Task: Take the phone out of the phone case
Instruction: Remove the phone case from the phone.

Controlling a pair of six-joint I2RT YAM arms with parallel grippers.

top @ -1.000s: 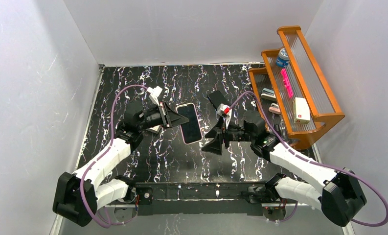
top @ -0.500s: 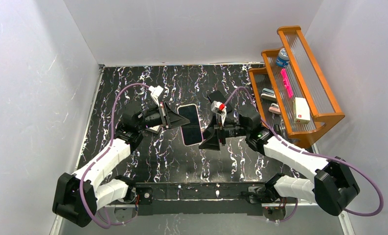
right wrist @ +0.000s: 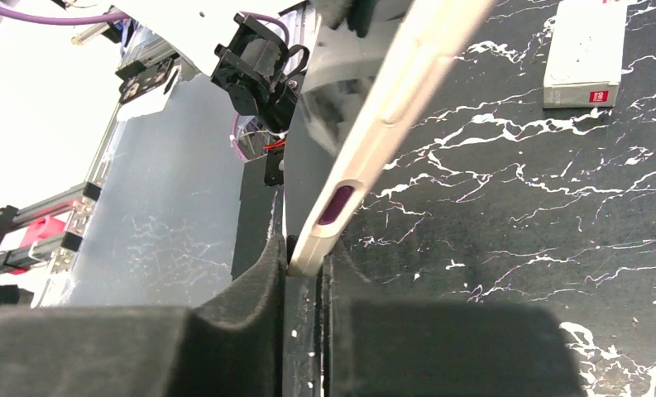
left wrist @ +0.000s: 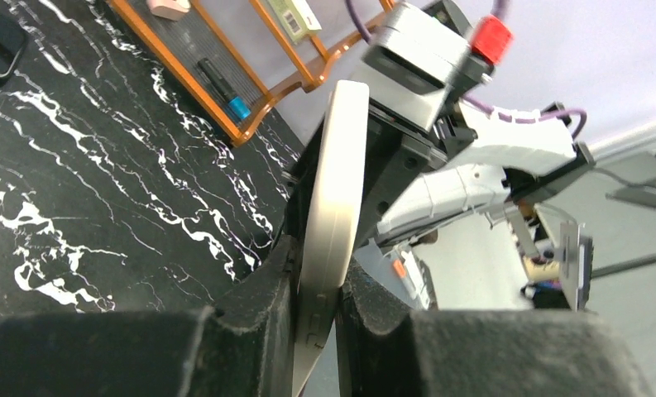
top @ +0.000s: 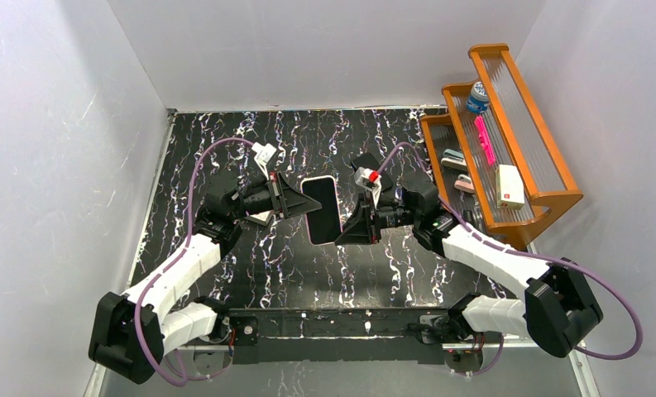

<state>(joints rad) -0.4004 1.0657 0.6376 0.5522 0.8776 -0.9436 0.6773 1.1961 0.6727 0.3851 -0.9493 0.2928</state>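
- Step: cased phone [top: 323, 208] held in mid-air over table [top: 324, 132], betw. both arms; phone not yet out.
- L gripper [top: 301, 201] clamped on cream case [left wrist: 334, 190] at left long edge.
- R gripper [top: 345, 233] clamped on case's near right corner.
- Next, prob.: one side peels case lip off a corner while the other steadies the phone. Slim purchase, so go slow.

Nothing legible shows in any view: no word, brand or number. A white box [right wrist: 585, 51] lying on the worktop [right wrist: 506, 207], upper right of the right wrist view, bears a small red label [right wrist: 598, 96], its print too small to read.
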